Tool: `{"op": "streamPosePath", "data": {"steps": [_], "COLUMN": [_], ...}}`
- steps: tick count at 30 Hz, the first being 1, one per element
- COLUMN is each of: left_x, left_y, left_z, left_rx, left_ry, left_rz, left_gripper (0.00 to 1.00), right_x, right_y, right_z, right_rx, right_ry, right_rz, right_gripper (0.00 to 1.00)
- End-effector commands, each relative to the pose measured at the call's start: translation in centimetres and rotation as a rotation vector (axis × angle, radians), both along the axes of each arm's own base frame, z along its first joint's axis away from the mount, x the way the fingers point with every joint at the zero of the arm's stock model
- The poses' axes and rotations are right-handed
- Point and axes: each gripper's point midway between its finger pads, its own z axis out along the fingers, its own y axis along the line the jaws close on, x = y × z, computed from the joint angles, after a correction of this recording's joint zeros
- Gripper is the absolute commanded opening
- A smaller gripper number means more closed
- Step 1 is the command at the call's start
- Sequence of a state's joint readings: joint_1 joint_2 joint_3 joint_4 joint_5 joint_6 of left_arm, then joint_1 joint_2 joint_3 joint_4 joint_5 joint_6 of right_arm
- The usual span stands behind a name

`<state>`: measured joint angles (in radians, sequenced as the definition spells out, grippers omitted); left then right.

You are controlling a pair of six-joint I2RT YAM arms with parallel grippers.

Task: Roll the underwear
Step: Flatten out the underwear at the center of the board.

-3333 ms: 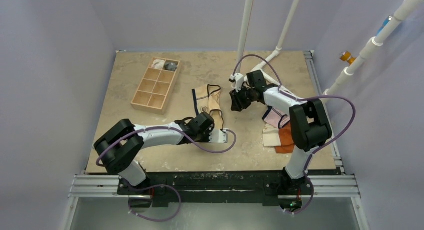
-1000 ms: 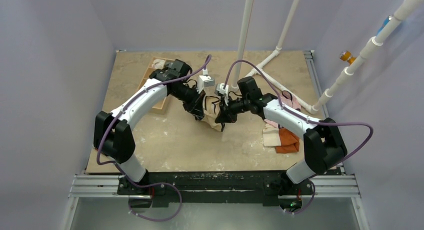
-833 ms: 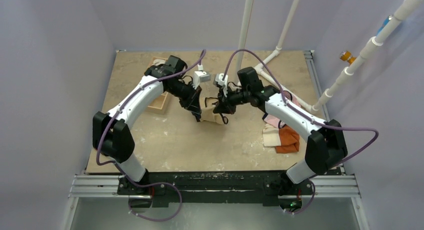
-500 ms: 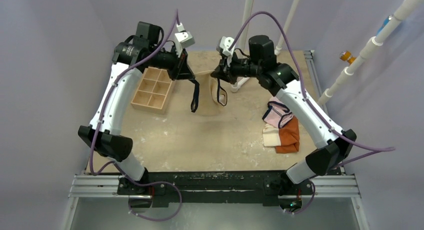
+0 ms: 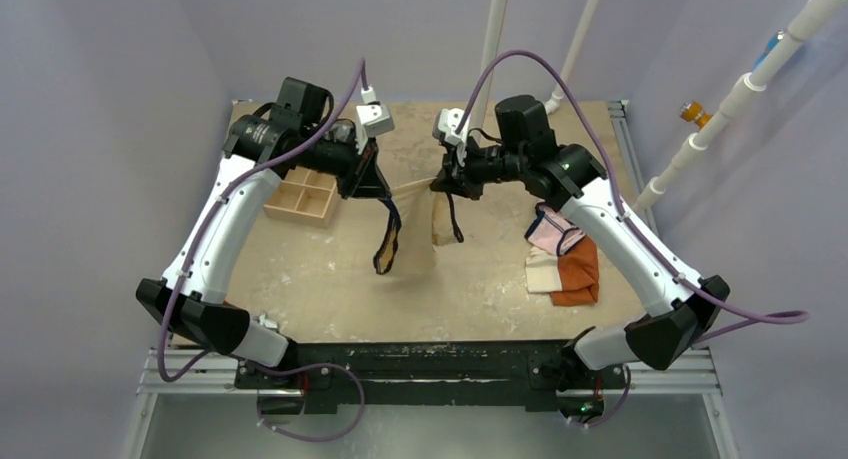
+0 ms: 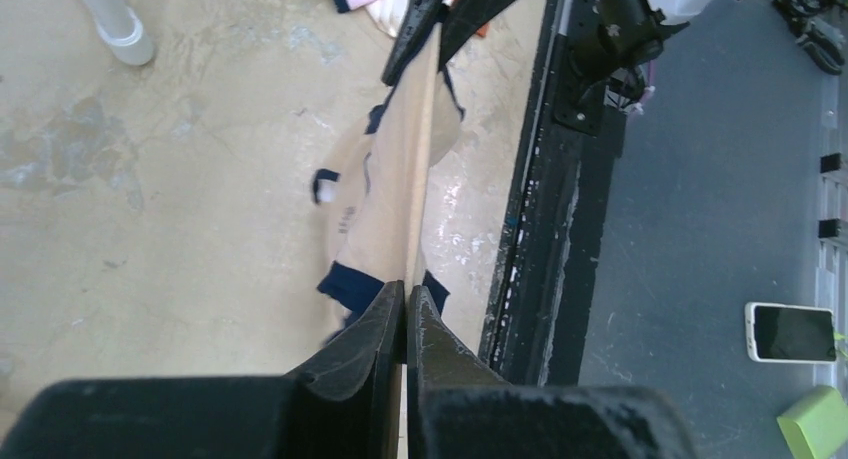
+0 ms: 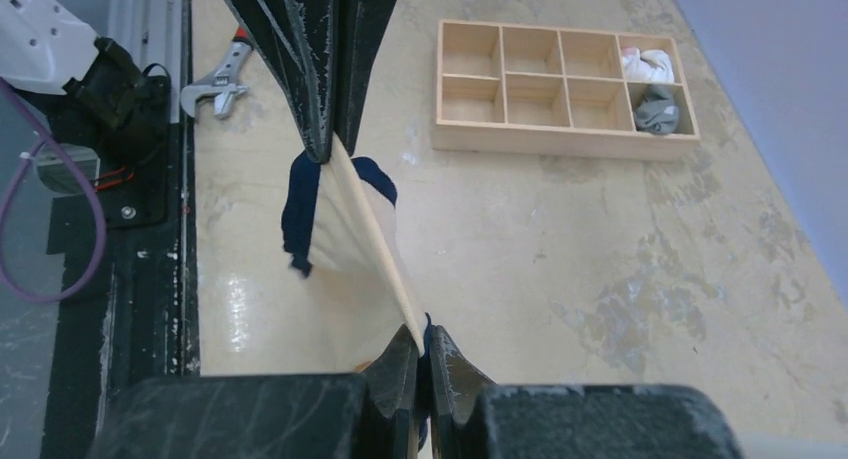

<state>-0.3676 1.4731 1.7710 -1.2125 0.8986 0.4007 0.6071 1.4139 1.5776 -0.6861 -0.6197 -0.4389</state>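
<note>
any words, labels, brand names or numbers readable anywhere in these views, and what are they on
No text can be read in any view.
Small dark mark on the underwear, left wrist view: too blurred to read.
Phone beside the table: screen shows nothing legible.
Wrench, right wrist view: any stamping is too small to tell.

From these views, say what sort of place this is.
Probably a robot lab test cell: plain walls box in a scuffed table, a metal rail runs along its near edge, and a wrench lies by it.
</note>
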Motion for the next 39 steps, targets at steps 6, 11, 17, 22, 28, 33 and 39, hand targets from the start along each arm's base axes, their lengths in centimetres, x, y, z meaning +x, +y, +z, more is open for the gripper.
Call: {"op": "streamPosePath", "data": {"steps": [6,11,17,22,28,33,39], "left_x": [9.8,12.8,9.7,4.1,-4.5,-6.7,-5.4], "left_y": [1.2,2.0,1.6,-0.1,-2.9,-2.8,-2.0], "left_z": [1.3,4.4,3.4,-7.6,-19.8,-22.7,-20.9], "left_rx": [0.101,0.115,0.103,0.191,0.341,0.41,0.37], "left_ry": [-0.155,-0.247,-0.259,-0.175,0.023,0.114,0.055], "left_rz": [0.275,0.359,0.25,0.085,-0.157,-0.2,-0.121], "left_gripper": [0.0,0.0,0.0,0.03,0.24,0.5,0.64], "right_x": [7.4,10.1,8.8,4.6,-2.1,-4.4,-2.3], "right_y": [-0.8,-0.5,-1.1,-1.9,-5.5,-7.5,-7.1], "right_z": [1.8,3.8,3.7,-5.2,-19.1,-22.2,-19.6], "right_rx": [-0.036,-0.031,-0.048,-0.139,-0.324,-0.373,-0.29], "right_ry": [-0.186,-0.247,-0.29,-0.19,0.065,0.118,0.023], "right_rz": [-0.245,-0.306,-0.262,-0.113,-0.002,-0.024,-0.119], "right_gripper": [0.0,0.0,0.0,0.08,0.31,0.38,0.39]}}
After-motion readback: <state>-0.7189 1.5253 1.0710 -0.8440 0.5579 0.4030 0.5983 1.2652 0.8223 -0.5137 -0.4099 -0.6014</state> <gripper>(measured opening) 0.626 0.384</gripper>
